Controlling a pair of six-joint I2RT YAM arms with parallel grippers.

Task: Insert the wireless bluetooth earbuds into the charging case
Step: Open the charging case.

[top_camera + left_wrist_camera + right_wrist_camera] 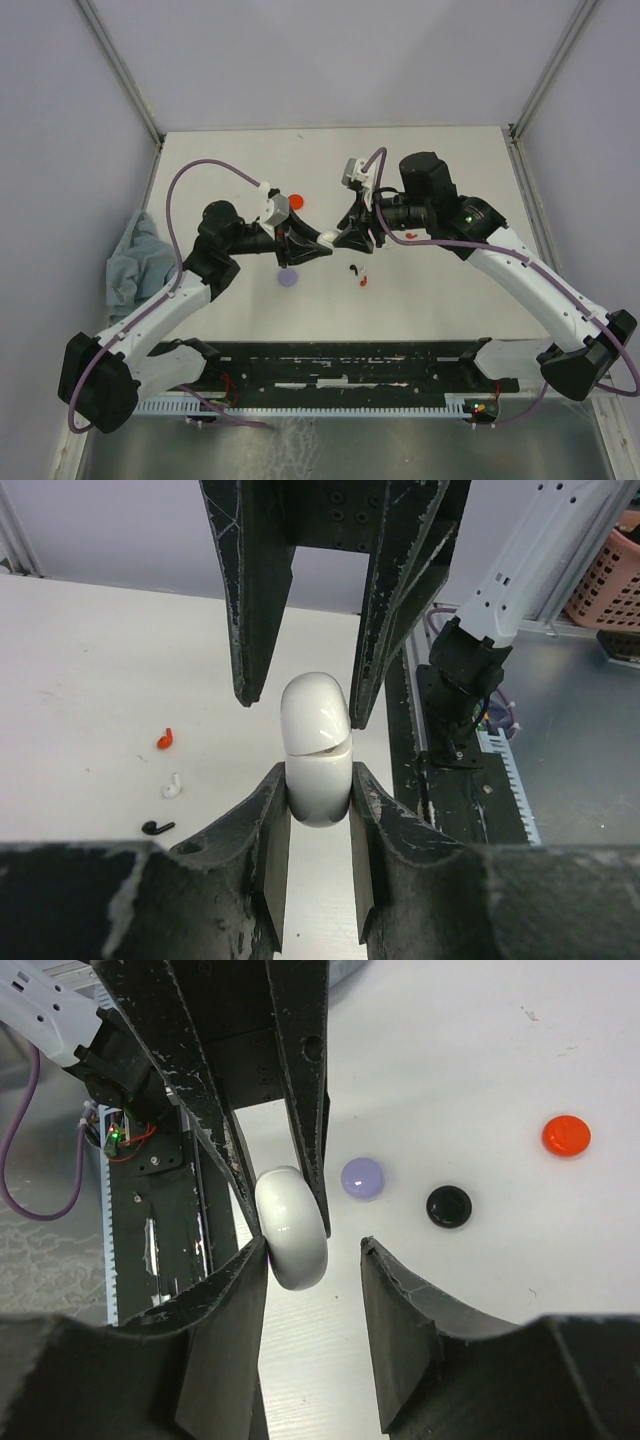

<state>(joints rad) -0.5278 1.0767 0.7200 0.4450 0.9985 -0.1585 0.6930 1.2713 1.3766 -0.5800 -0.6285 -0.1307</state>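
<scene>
While snug in the left end effector [320, 777], white charging case [316, 725].

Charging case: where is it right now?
Top view centre, over the table: the charging case is clamped in the left end effector, its upper end between the open right end effector's fingers.

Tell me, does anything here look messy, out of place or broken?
Nothing looks broken. The red earbud, white earbud and black earbud lie scattered on the table while the left pincer clamps the white case. A crumpled cloth is bunched at the table's left edge.
</scene>
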